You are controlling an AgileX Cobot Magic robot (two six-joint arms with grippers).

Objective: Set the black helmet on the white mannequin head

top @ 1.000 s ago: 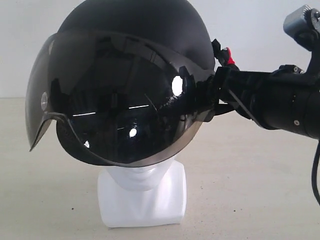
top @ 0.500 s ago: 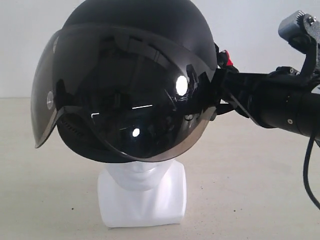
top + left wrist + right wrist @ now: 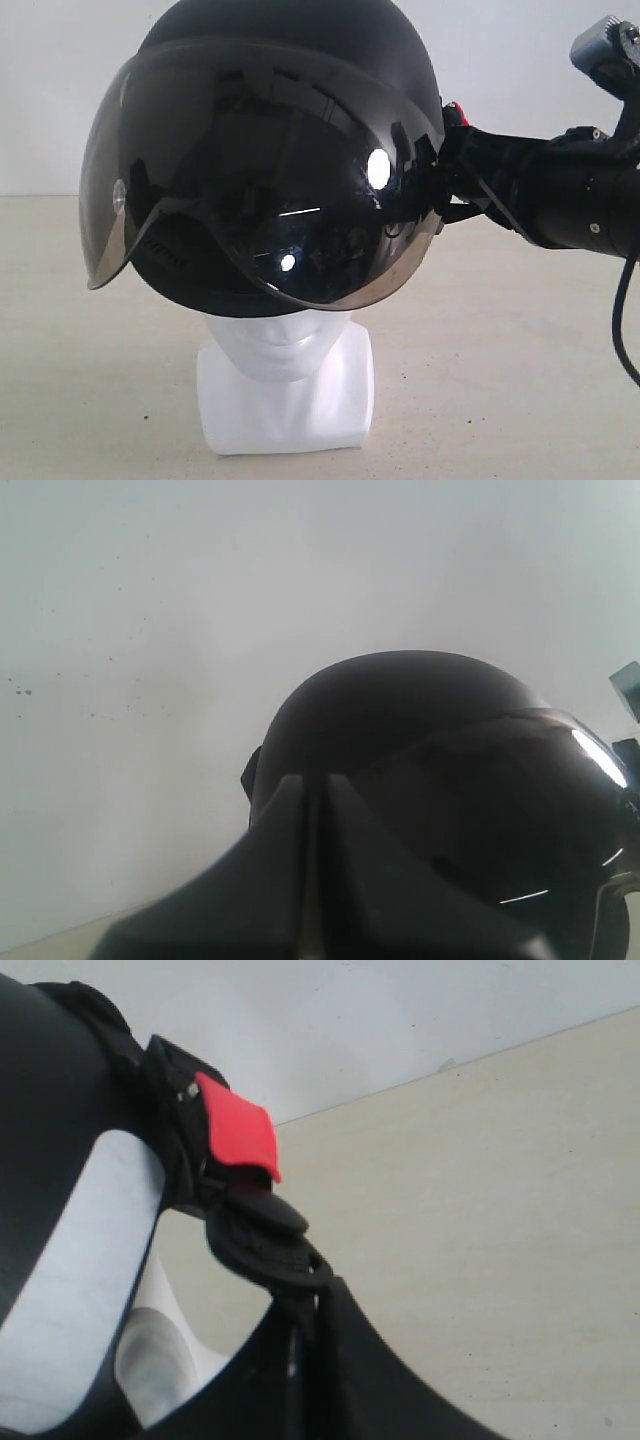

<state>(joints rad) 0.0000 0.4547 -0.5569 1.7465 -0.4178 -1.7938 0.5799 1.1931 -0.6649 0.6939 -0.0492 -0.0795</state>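
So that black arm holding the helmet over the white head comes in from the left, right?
Not quite: it comes in from the right. In the exterior view the right gripper grips the side of the helmet, holding it over the head.

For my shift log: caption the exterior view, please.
Right gripper holds the black helmet by its side, low over the white mannequin head, chin and base showing.
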